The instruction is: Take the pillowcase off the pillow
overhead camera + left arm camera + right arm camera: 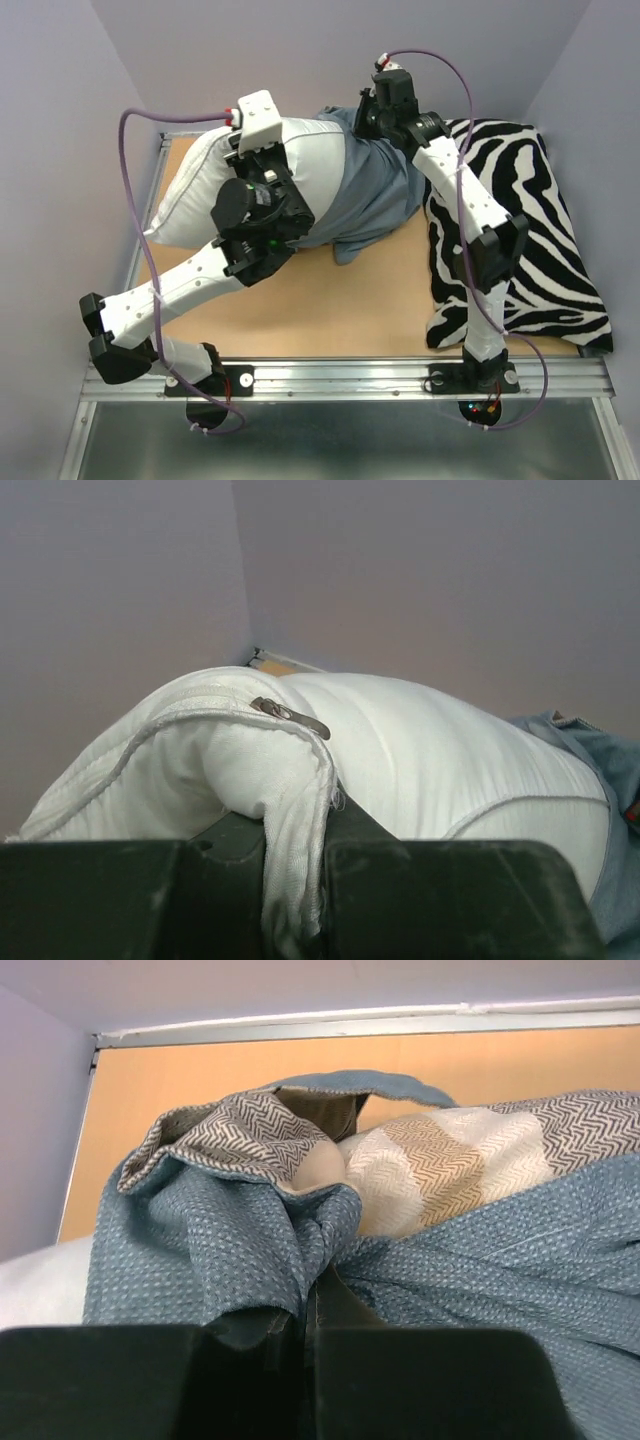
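The white pillow [205,185] is held up over the back left of the table, its left part bare. The blue-grey pillowcase [375,195] is bunched over its right part, turned so the dull blue reverse shows. My left gripper [262,165] is shut on a fold of the pillow's white cover [295,855], beside a zipper pull [290,716]. My right gripper [372,112] is shut on a bunched fold of the pillowcase [300,1250] at the far edge; the striped side [440,1165] shows inside the opening.
A black-and-white zebra-print cushion [540,215] lies on the right side of the table, under my right arm. Purple cables loop from both wrists. Grey walls close in the back and sides. A metal rail [340,378] runs along the near edge.
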